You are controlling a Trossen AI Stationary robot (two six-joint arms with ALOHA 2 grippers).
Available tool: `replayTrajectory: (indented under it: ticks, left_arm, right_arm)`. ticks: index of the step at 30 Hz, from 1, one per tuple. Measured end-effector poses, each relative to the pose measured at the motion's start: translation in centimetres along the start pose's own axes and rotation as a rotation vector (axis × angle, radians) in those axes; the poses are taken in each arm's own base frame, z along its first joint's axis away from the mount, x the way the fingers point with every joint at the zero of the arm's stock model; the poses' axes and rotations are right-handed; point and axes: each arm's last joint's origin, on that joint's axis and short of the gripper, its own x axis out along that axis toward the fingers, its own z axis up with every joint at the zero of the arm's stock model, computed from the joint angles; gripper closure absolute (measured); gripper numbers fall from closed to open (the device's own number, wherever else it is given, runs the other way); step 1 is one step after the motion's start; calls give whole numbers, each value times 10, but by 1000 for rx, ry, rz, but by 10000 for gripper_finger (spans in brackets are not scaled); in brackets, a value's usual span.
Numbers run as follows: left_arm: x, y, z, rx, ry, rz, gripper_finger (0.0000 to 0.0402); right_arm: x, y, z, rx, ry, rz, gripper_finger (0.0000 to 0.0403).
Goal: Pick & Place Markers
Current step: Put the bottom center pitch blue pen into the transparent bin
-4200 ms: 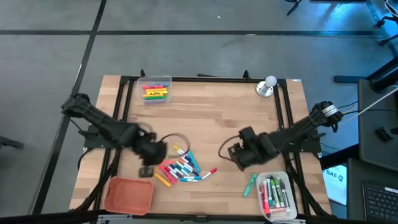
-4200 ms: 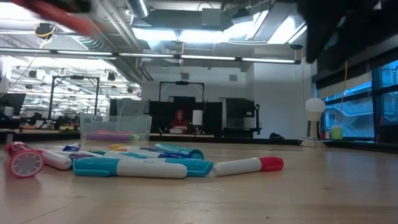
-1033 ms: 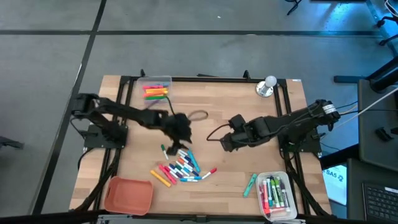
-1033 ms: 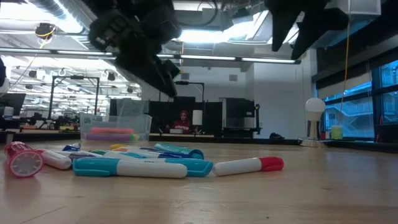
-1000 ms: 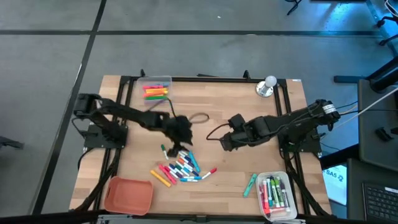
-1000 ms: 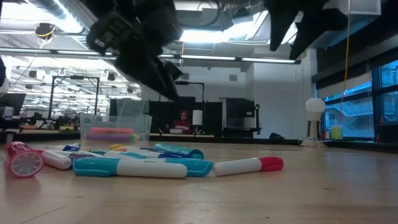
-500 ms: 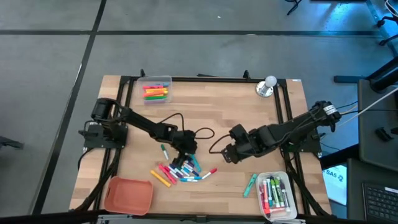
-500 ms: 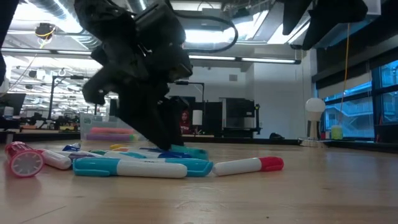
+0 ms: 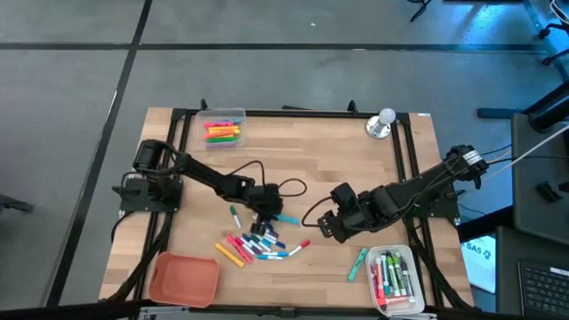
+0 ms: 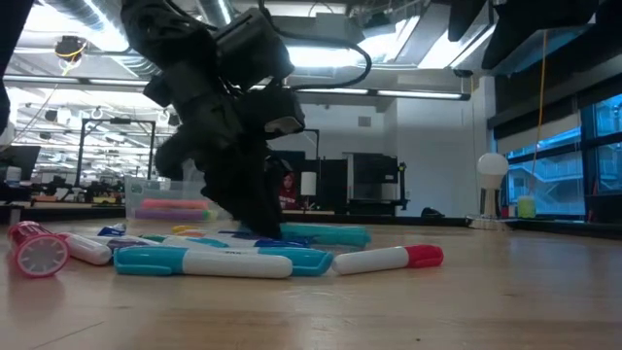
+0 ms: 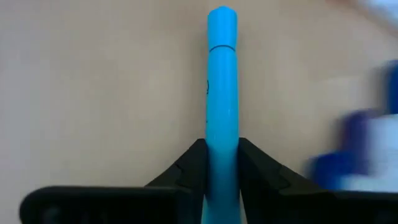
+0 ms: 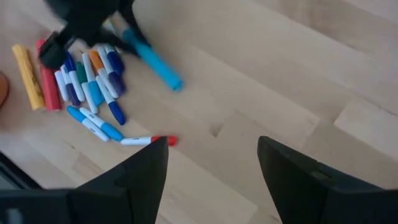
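Wooden tabletop fills my overhead view, framed by black rails. At the near-left corner I see an orange tray. At the far-left edge stands a clear bin holding several yellow, orange and green markers.

My left arm reaches from the left rail toward the table's middle. The left gripper is down at the far edge of the loose marker pile, and its fingers are clamped on a light blue marker. That marker points out from between the fingers, low over the wood, its free end toward the right arm.

A single green marker lies just left of the gripper. A white marker with a red cap lies at the pile's right.

The right gripper hovers right of the pile, fingers spread wide and gripping nothing. A teal marker lies near it, beside a clear tray of markers at the near-right corner. A white bulb on a silver base sits at the far right.
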Motion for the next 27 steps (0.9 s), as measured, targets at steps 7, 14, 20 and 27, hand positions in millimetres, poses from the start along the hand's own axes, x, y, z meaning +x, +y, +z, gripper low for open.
replayTrajectory:
  ticks: [7,14,20,27]
  left_arm:
    - [-52,28,10,-46,-19,136,329]
    - [-126,80,-9,-57,65,266,335]
    - [-180,126,-43,3,186,436,329]
    - [-215,167,-81,-89,233,529,329]
  right_arm:
    - [0,2,-1,8,-3,23,156]
    - [-1,3,-1,15,-4,32,156]
    - [-1,4,-1,59,-2,37,156]
    - [-1,4,-2,127,-2,37,156]
